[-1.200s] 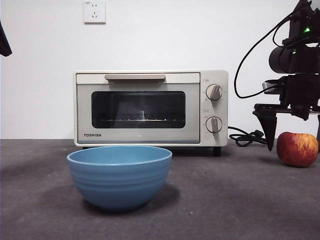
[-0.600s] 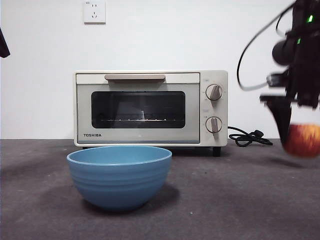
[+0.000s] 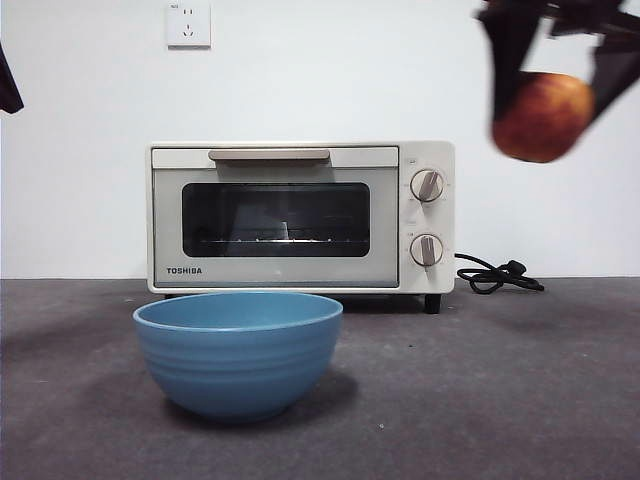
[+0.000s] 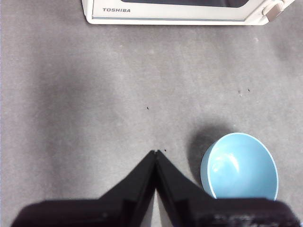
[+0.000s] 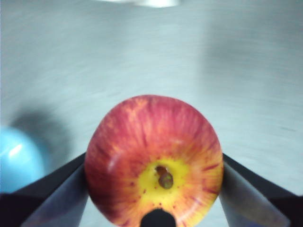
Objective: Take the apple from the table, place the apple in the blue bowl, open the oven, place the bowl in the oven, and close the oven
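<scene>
The red apple (image 3: 543,116) hangs high at the upper right of the front view, above and to the right of the oven (image 3: 300,216). My right gripper (image 3: 550,75) is shut on the apple (image 5: 154,161), one black jaw on each side. The blue bowl (image 3: 238,352) stands empty on the table (image 3: 500,400) in front of the oven, whose door is closed. My left gripper (image 4: 155,153) is shut with nothing in it, high over the table beside the bowl (image 4: 239,166). The oven's front edge (image 4: 180,12) shows in the left wrist view.
A black cord (image 3: 497,276) lies coiled on the table to the right of the oven. A wall socket (image 3: 188,24) sits on the white wall above it. The bowl's blue rim (image 5: 16,158) shows blurred in the right wrist view.
The right gripper has lifted the apple off the table at the right and carried it up and slightly left. The bowl, oven and left arm have not moved.
</scene>
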You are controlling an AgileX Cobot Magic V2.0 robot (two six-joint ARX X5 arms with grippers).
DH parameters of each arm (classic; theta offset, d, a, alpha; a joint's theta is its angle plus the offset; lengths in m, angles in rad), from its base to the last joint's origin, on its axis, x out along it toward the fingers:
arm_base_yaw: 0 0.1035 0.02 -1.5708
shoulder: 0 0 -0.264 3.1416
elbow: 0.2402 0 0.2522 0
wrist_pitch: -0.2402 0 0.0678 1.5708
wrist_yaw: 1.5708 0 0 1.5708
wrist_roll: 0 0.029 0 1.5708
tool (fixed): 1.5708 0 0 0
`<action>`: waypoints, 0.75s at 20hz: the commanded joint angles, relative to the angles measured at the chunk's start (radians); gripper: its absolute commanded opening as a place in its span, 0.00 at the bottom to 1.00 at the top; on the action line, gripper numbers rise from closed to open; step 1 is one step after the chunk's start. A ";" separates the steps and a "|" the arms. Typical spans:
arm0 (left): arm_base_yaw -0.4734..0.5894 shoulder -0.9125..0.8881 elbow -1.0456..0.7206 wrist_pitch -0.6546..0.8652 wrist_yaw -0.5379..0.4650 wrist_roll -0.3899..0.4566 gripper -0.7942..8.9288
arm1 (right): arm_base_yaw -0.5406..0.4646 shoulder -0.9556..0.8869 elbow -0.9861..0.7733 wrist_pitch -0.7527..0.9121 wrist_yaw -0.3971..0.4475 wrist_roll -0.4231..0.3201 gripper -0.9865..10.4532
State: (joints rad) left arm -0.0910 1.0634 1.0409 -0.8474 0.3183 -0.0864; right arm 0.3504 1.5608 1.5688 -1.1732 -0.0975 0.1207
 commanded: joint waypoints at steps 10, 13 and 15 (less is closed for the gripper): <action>-0.002 0.003 0.001 -0.010 0.002 0.011 0.08 | 0.515 0.067 -0.002 0.205 0.050 0.127 0.08; -0.002 0.003 0.001 -0.015 0.002 0.011 0.08 | 0.563 0.126 -0.002 0.210 0.050 0.126 0.08; -0.002 0.003 0.001 -0.018 0.002 0.011 0.08 | 0.580 0.175 -0.002 0.232 0.049 0.128 0.08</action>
State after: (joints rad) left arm -0.0910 1.0641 1.0409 -0.8639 0.3180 -0.0864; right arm 0.9264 1.7264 1.5688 -0.9493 -0.0517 0.2398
